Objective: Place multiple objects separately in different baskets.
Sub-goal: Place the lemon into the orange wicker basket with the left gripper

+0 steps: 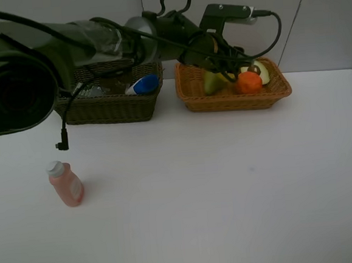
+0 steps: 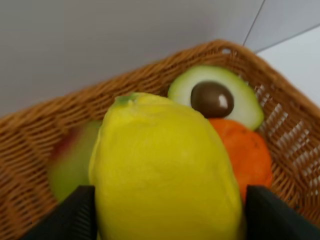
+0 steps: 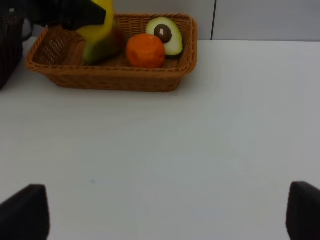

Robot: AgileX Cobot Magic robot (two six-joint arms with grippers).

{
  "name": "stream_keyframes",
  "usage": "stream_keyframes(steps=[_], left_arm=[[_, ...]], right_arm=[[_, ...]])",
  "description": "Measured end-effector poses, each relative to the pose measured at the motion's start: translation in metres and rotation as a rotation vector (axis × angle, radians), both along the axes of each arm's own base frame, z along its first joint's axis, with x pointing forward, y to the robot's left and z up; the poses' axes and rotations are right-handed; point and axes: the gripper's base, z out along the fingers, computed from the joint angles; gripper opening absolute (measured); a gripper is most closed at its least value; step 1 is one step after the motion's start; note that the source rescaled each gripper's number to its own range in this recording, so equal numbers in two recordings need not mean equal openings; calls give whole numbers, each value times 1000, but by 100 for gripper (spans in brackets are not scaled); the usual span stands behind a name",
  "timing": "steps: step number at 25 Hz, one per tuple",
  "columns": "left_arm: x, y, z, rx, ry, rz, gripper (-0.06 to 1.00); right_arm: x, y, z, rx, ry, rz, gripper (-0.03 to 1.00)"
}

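Note:
My left gripper (image 2: pixel 170 220) is shut on the yellow lemon (image 2: pixel 165 170), its dark fingers (image 2: pixel 65 215) on both sides of it. It holds the lemon (image 3: pixel 95 25) just above the light orange basket (image 1: pixel 234 100). In that basket lie the green-red pear (image 1: pixel 213 81), the orange (image 1: pixel 249 82) and the avocado half (image 1: pixel 261 71). The dark basket (image 1: pixel 110 109) holds the white blue-capped bottle (image 1: pixel 143 85). A pink bottle (image 1: pixel 66 184) stands alone on the table at front left. My right gripper (image 3: pixel 160 220) is open over bare table, well in front of the orange basket (image 3: pixel 110 80).
The left arm stretches across the dark basket and leaves most of its inside in view. A cable plug (image 1: pixel 62 145) dangles in front of that basket. The two baskets stand side by side against the back wall on the white table (image 1: pixel 229 182).

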Motion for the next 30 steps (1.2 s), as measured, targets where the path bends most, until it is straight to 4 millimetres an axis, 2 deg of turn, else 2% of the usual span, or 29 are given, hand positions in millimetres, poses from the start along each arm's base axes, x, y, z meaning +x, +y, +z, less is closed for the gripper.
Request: stream_keyframes(steps=[24, 25, 27, 30], left_arm=[[2, 0, -4, 45, -43, -27, 78], [2, 1, -4, 60, -51, -31, 80], [2, 1, -4, 77, -67, -40, 93], [2, 1, -4, 84, -74, -43, 98]], right_arm=[[0, 0, 0, 0, 0, 0, 100], [0, 0, 0, 0, 0, 0, 100], [0, 0, 0, 0, 0, 0, 100], [0, 0, 0, 0, 0, 0, 100]])
